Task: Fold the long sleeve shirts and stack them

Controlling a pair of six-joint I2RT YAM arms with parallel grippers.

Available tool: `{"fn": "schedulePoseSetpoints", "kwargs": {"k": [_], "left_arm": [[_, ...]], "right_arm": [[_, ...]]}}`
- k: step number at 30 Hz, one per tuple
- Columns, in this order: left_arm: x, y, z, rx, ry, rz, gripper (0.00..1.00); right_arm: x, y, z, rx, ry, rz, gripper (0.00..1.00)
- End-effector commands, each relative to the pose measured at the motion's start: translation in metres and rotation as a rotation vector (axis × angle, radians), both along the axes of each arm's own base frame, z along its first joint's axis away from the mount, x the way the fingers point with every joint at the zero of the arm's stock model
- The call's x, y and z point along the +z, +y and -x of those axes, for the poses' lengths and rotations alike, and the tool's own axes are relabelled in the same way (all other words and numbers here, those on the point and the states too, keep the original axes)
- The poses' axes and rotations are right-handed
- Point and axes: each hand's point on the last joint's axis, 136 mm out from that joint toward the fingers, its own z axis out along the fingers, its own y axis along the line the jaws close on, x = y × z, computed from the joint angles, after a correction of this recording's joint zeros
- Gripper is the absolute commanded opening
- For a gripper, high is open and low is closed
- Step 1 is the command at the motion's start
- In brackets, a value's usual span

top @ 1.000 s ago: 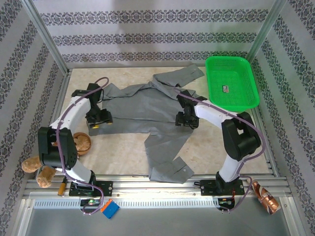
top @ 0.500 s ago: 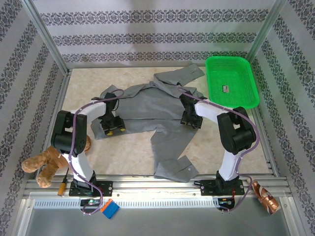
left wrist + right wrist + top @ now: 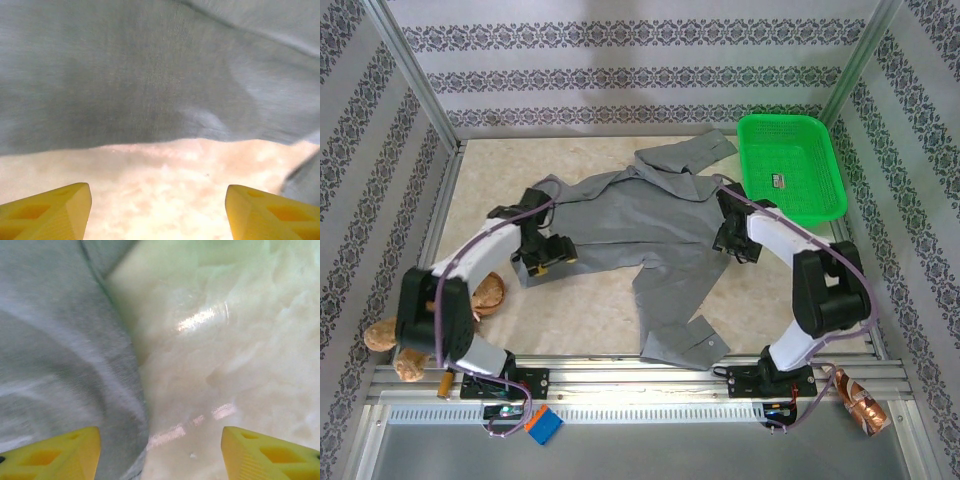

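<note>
The left gripper [image 3: 546, 253] hung open and empty over the shirt's left hem. The grey shirt [image 3: 625, 215] lay spread across the table [image 3: 570, 310]. The right gripper [image 3: 735, 243] hung open and empty over the shirt's right edge, near the green basket [image 3: 802, 150].

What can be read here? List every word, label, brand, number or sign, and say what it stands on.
Nothing here can be read and quoted.
Small dark label on the floor of the green basket: too small to read.
Grey shirt: no print or tag visible.
</note>
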Motion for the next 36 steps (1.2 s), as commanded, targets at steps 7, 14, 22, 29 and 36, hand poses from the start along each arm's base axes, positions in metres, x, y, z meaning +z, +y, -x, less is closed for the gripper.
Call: {"fn": "schedulePoseSetpoints", "kwargs": {"k": [7, 14, 22, 29, 36], "left_arm": [[-0.007, 0.064, 0.06, 0.232, 0.113, 0.013, 0.73], [-0.029, 0.069, 0.044, 0.276, 0.154, 0.003, 0.69], [-0.067, 0.073, 0.033, 0.318, 0.194, -0.014, 0.6], [-0.082, 0.074, 0.03, 0.343, 0.204, -0.007, 0.52], [-0.088, 0.074, 0.032, 0.352, 0.206, -0.003, 0.49]], "right_arm": [[0.03, 0.036, 0.019, 0.206, -0.07, -0.196, 0.76], [0.027, 0.047, 0.029, 0.289, -0.07, -0.256, 0.81], [0.014, 0.038, 0.034, 0.229, -0.018, -0.267, 0.8], [0.003, 0.044, 0.04, 0.207, 0.018, -0.34, 0.77], [0.0, 0.06, 0.064, 0.212, 0.063, -0.406, 0.76]]}}
